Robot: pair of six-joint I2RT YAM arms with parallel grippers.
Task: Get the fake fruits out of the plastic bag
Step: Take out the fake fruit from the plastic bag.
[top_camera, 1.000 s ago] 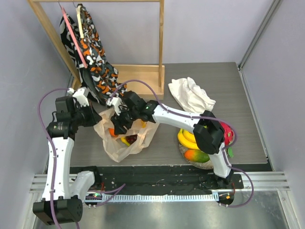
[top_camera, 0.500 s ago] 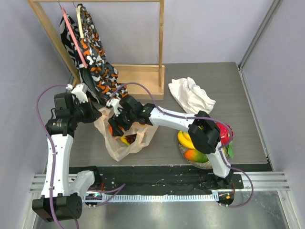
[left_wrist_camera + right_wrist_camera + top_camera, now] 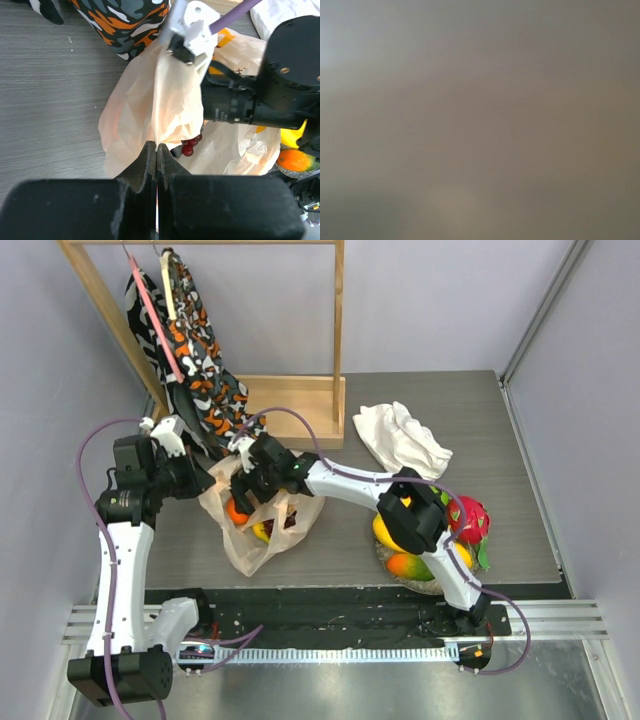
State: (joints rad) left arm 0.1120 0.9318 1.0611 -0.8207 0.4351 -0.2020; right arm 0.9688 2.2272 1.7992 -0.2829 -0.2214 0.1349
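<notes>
The pale peach plastic bag (image 3: 245, 540) lies left of the table's middle. My left gripper (image 3: 207, 478) is shut on its upper left edge and holds it up; the left wrist view shows the film pinched between the jaws (image 3: 156, 148). My right gripper (image 3: 252, 498) reaches into the bag's mouth, fingers in plain view. The right wrist view is a plain blur. Inside the bag I see an orange round (image 3: 236, 513), a yellow fruit (image 3: 262, 533) and dark red grapes (image 3: 190, 146). A banana bunch (image 3: 384, 533), a mango (image 3: 412, 566) and a pink dragon fruit (image 3: 468, 519) lie at the right.
A round plate (image 3: 432, 586) holds the fruits at the right. A crumpled white cloth (image 3: 400, 438) lies at the back right. Patterned orange-black-white fabric (image 3: 195, 355) hangs on a wooden rack (image 3: 300, 396) just behind the bag. The right arm's wrist (image 3: 260, 100) fills the bag's mouth.
My right gripper has moved deeper into the bag's mouth. My left gripper has hardly moved, still holding the bag's edge.
</notes>
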